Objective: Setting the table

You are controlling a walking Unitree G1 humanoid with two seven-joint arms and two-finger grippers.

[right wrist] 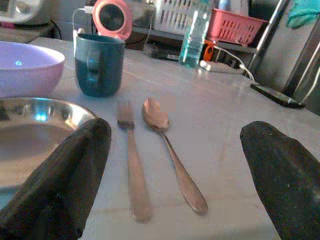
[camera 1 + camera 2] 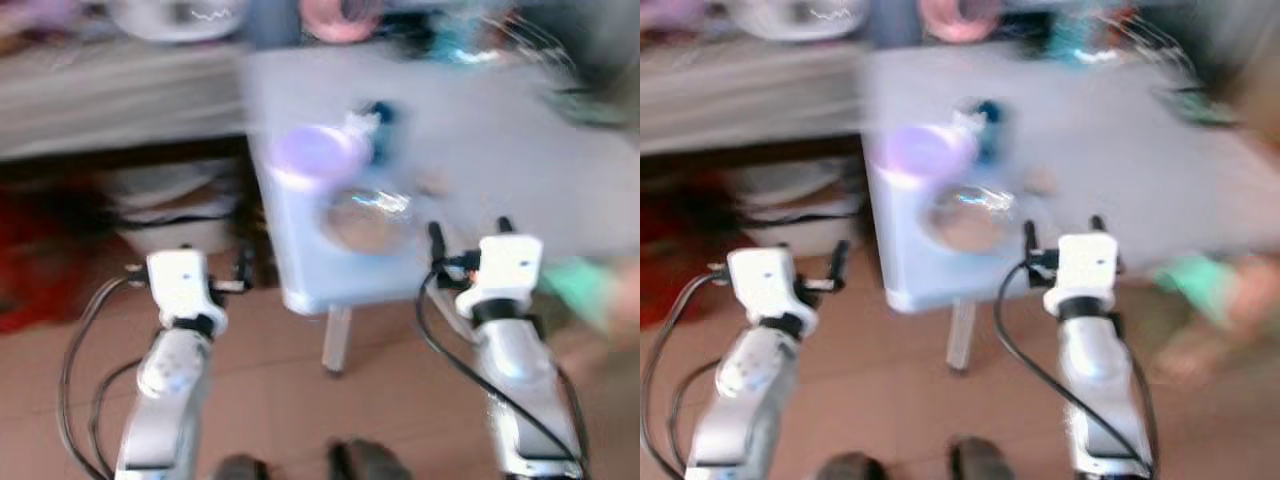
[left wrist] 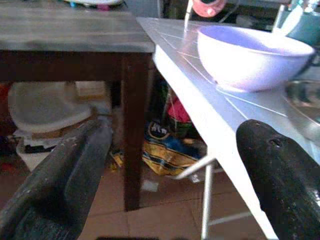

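Observation:
A pale table (image 2: pixel 500 150) carries a lilac bowl (image 2: pixel 318 152), a metal plate (image 2: pixel 368 218) in front of it and a teal mug (image 1: pixel 98 64) behind. A fork (image 1: pixel 132 165) and a spoon (image 1: pixel 170 150) lie side by side next to the plate. My right gripper (image 2: pixel 470 232) hovers open at the table's near edge, facing the fork and spoon, with nothing held. My left gripper (image 2: pixel 214 256) is open and empty over the floor, left of the table's corner and level with the bowl (image 3: pixel 252 55). Both eye views are blurred.
A dark wooden table (image 3: pixel 75 35) stands to the left, with bags (image 3: pixel 165 145) and a white tub on the floor beneath. At the table's far side are a pink fan (image 1: pixel 112 17), a water bottle (image 1: pixel 195 35), a red basket (image 1: pixel 235 25) and a phone (image 1: pixel 277 95). A blurred green shape (image 2: pixel 580 285) sits at the right.

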